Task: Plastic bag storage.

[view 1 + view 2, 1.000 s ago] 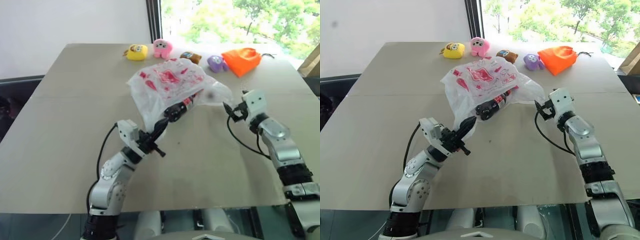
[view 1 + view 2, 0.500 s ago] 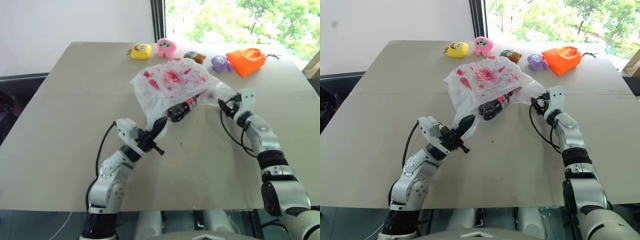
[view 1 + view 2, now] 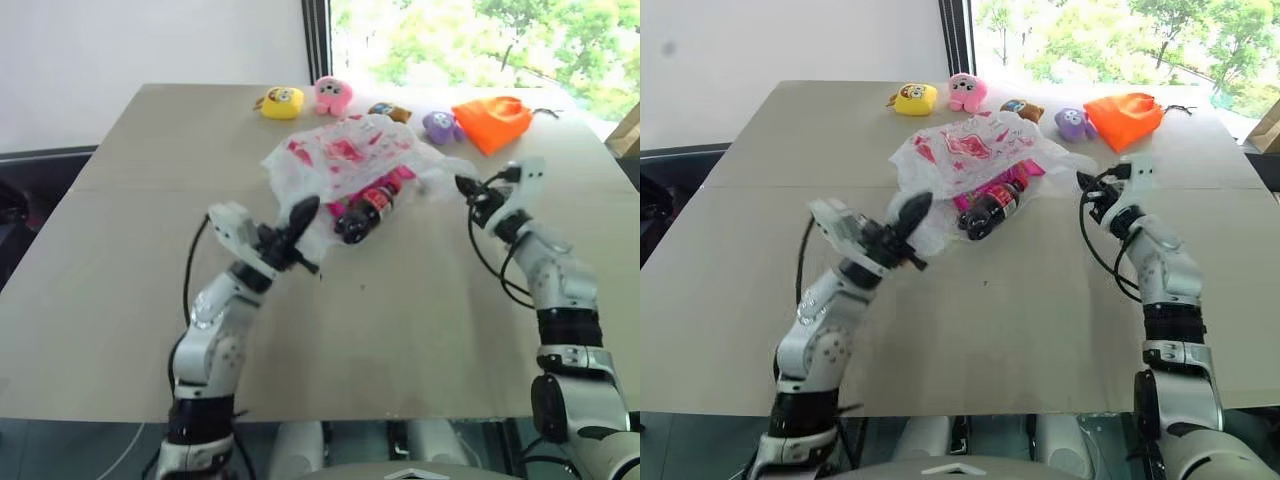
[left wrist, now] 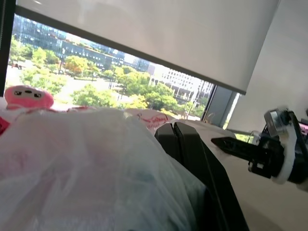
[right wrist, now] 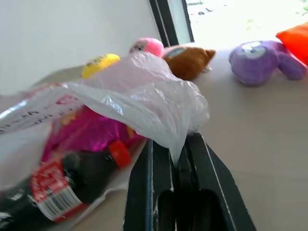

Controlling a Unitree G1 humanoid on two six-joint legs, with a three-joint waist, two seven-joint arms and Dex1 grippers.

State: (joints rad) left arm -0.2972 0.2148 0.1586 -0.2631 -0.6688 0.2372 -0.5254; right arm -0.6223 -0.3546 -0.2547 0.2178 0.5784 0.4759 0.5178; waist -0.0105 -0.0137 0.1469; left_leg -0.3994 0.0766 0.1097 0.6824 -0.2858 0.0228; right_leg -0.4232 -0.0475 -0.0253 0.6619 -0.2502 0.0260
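The plastic bag (image 3: 345, 152), translucent white with red print, rests on the table (image 3: 120, 300) with two edges held up. My left gripper (image 3: 300, 214) is shut on its near left edge, and the film lies against the closed fingers (image 4: 185, 139). At the bag's right edge, my right gripper (image 3: 468, 187) is shut, with a tuft of bag (image 5: 139, 96) pinched between its fingers (image 5: 144, 168). A dark bottle (image 3: 365, 215) with a red label and a magenta packet (image 3: 396, 180) lie at the bag's open mouth, partly under the film.
Along the table's far edge sit a yellow plush (image 3: 280, 102), a pink plush (image 3: 332, 95), a brown plush (image 3: 388, 112), a purple plush (image 3: 437, 125) and an orange pouch (image 3: 492, 120). A window is behind them.
My right gripper has gone from open to shut on the bag's right edge. Both grippers have risen, lifting the bag's edges and uncovering the bottle and the magenta packet.
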